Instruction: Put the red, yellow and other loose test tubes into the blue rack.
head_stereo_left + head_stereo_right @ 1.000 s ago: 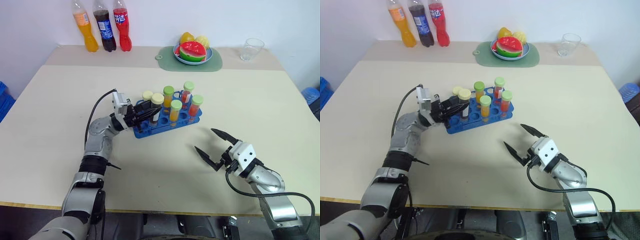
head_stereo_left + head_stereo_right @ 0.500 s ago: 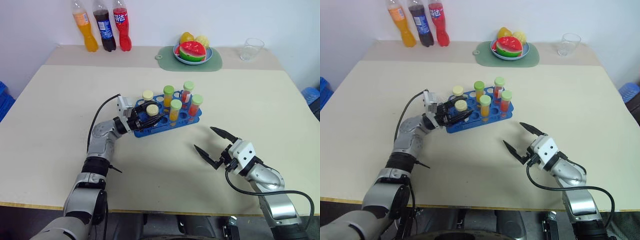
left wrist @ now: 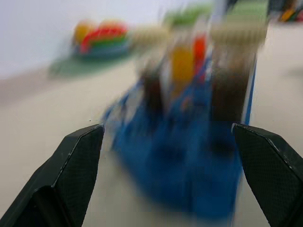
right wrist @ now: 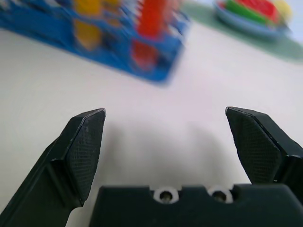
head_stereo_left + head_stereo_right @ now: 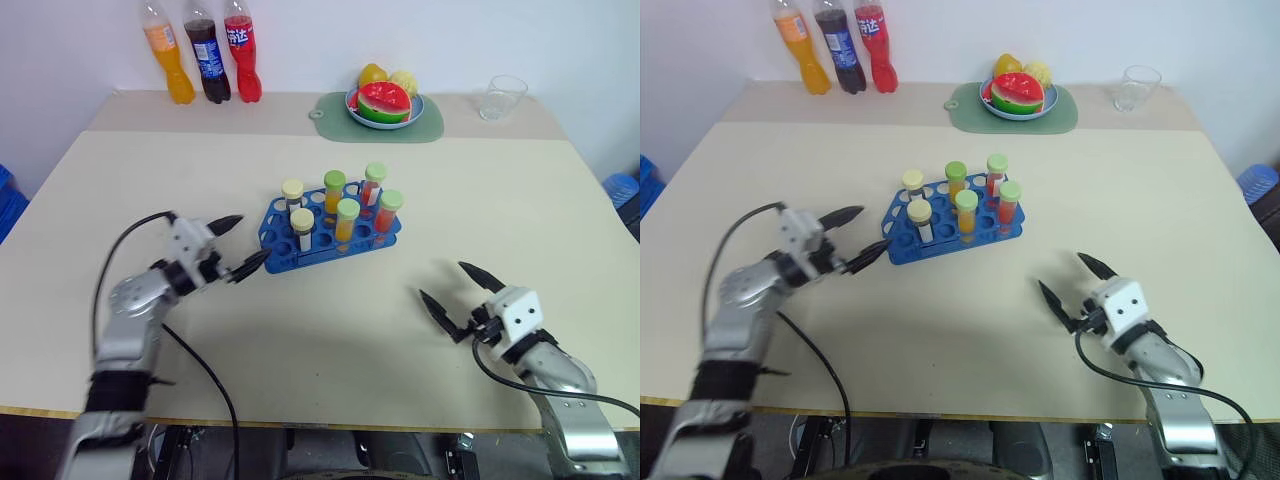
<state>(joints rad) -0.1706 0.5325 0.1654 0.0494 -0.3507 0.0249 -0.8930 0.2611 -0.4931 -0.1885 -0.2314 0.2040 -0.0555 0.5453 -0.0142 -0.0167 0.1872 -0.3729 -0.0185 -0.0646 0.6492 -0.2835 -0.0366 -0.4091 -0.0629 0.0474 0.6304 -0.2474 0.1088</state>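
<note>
The blue rack [image 5: 330, 232] is standing near the middle of the table [image 5: 500, 200], and six capped tubes are sitting upright in its holes. Two cream-capped tubes with dark liquid [image 5: 301, 228] are standing at the rack's left end. Beside them are two green-capped yellow-orange tubes [image 5: 347, 222], and at the right end two green-capped red-orange tubes [image 5: 389, 212].

I am not seeing any loose tube lying on the table around the rack, so the filling seems to be finished, or very close to it.

The left gripper [image 5: 238, 246] is hanging just beside the rack's left end, not touching it, with its two fingers spread wide and nothing between them. The right gripper [image 5: 457, 294] is resting low over the bare table, well apart from the rack, also spread wide and empty.

In my judgement nothing is remaining except perhaps to take both arms away from the rack.
</note>
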